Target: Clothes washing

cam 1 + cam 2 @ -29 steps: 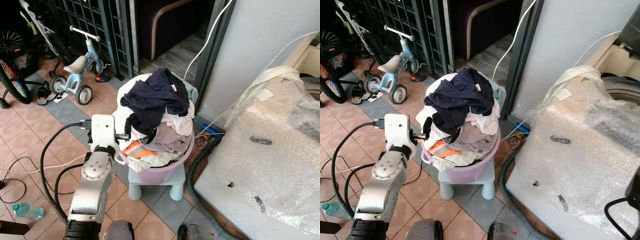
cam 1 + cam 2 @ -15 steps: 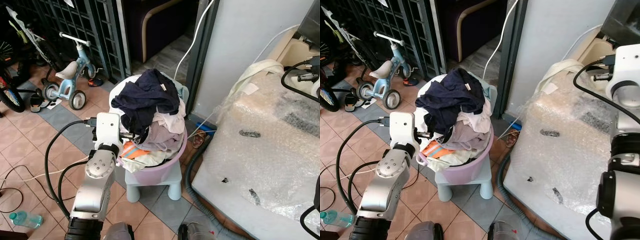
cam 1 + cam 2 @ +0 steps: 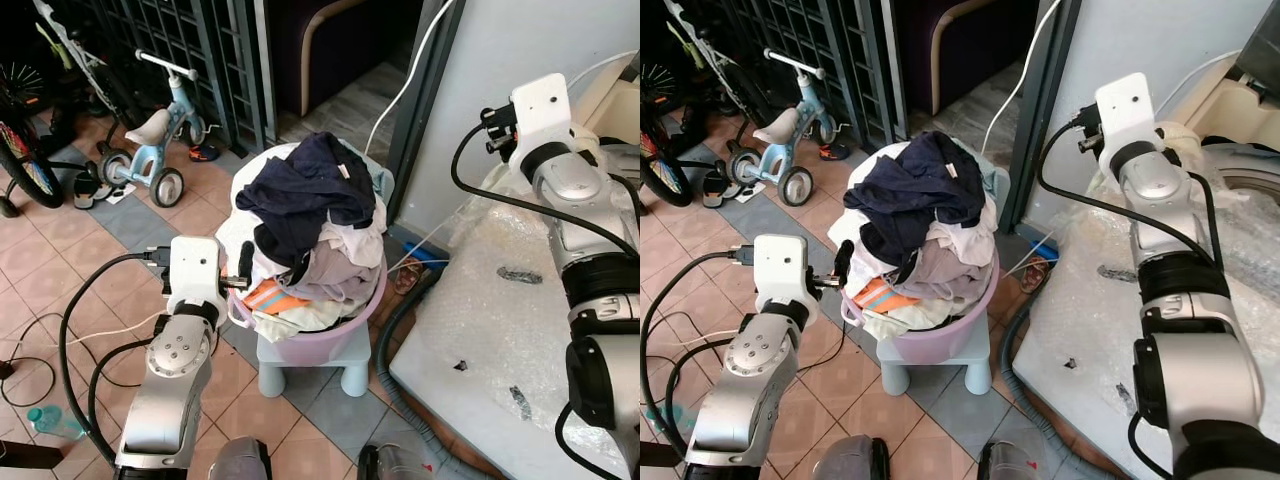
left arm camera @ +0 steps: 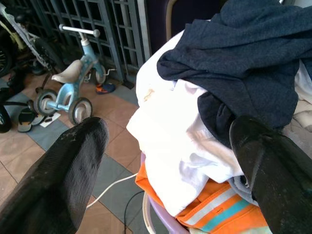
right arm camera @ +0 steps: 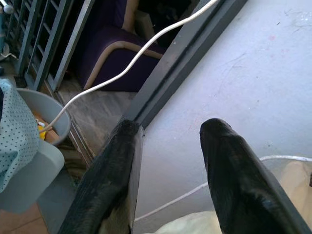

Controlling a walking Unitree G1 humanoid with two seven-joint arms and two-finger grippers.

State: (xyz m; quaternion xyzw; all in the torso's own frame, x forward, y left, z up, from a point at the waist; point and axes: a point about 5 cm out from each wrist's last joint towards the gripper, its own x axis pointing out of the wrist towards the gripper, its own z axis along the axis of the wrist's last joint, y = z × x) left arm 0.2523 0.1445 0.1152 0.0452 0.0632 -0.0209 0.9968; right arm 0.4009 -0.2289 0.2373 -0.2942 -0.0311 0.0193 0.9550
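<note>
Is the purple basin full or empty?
Full: clothes are heaped well above the rim of the purple basin.

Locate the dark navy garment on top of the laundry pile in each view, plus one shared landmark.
Left eye: navy garment at upper centre, crowning the pile.
Right eye: same, slightly left of centre.
Left wrist: upper right, beyond the open left hand.
Right wrist: not in it.
Shared landmark: blue tricycle.

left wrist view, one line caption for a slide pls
Open left gripper at a purple basin heaped with laundry, navy garment on top.
</note>
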